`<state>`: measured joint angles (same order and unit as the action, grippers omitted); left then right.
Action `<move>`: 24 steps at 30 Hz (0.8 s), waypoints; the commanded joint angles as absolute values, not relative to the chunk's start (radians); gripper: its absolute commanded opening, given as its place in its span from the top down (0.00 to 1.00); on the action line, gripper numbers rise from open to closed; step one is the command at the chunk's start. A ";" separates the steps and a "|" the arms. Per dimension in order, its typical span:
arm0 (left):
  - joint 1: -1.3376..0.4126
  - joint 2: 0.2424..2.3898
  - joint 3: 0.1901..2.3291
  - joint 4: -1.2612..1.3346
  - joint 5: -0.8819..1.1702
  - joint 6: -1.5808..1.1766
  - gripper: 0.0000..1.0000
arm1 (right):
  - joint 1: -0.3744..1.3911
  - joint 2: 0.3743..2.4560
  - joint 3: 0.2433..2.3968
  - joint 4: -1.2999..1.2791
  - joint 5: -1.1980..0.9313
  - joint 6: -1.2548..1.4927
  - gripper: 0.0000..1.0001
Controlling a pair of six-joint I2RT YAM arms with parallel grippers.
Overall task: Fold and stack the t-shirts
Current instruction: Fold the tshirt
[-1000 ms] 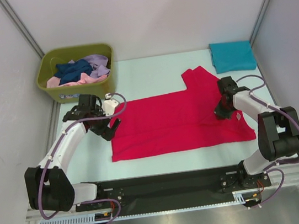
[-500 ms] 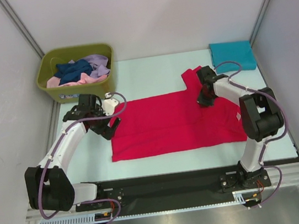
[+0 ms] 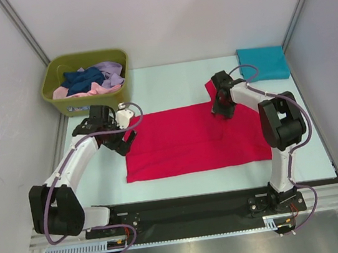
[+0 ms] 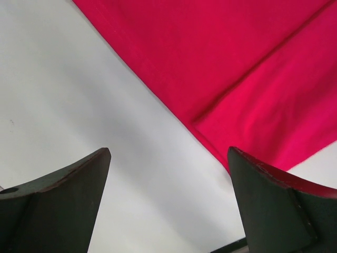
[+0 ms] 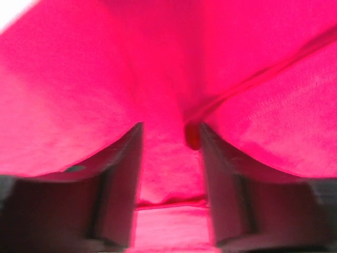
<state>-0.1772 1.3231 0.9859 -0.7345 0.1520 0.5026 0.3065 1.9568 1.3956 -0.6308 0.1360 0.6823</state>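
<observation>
Since half a second ago your right gripper (image 3: 221,106) has swung from the right side of the red t-shirt (image 3: 190,142) toward 12 o'clock, dragging cloth with it, so the shirt's right edge now runs straight. That shirt lies flat mid-table, its hem toward 9 o'clock. You have bare table (image 3: 163,86) at 12 o'clock and narrower strips at 3 and 9.

The folded teal t-shirt (image 3: 263,63) sits at 1 o'clock, apart from the red one. The olive bin (image 3: 84,102) at 10 o'clock holds navy, pink and lavender t-shirts (image 3: 90,79), heaped so their shapes are hard to tell. The sleeve is mostly hidden under the right gripper.

Its fingers (image 5: 118,184) are opening around a ridge of red cloth. Your left gripper (image 3: 125,140) is at the shirt's 9 o'clock edge, fingers (image 4: 63,205) spread wide over bare table, holding nothing.
</observation>
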 commanded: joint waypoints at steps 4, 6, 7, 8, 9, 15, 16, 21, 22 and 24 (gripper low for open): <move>-0.176 1.390 1.051 -0.534 0.057 0.341 0.14 | 0.278 1.937 1.676 -0.618 0.086 0.459 0.19; -0.175 1.434 1.089 -0.511 0.008 0.278 0.31 | 0.229 1.959 1.733 -0.610 0.043 0.373 0.25; -0.176 1.481 1.104 -0.509 -0.020 0.264 0.37 | 0.213 1.998 1.764 -0.620 0.057 0.362 0.30; -0.176 1.503 1.120 -0.509 -0.034 0.250 0.43 | 0.175 2.029 1.831 -0.629 0.072 0.344 0.47; -0.176 1.523 1.138 -0.493 -0.049 0.242 0.44 | 0.158 2.057 1.859 -0.641 0.077 0.338 0.54; -0.176 1.618 1.178 -0.378 -0.123 0.206 0.33 | 0.107 2.316 2.163 -0.670 0.127 0.276 0.63; -0.176 1.653 1.192 -0.373 -0.130 0.196 0.32 | 0.107 2.353 2.208 -0.678 0.126 0.273 0.62; -0.173 1.752 1.265 -0.354 -0.135 0.170 0.32 | 0.106 2.558 2.433 -0.706 0.121 0.247 0.45; -0.173 1.776 1.272 -0.351 -0.133 0.163 0.32 | 0.106 2.574 2.448 -0.697 0.129 0.239 0.44; -0.169 1.821 1.298 -0.353 -0.117 0.150 0.32 | 0.106 2.595 2.442 -0.666 0.133 0.232 0.44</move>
<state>-0.1764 1.7721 1.2388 -0.3897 -0.1143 0.1989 0.0971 2.5805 2.3730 -0.6739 0.1177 0.2733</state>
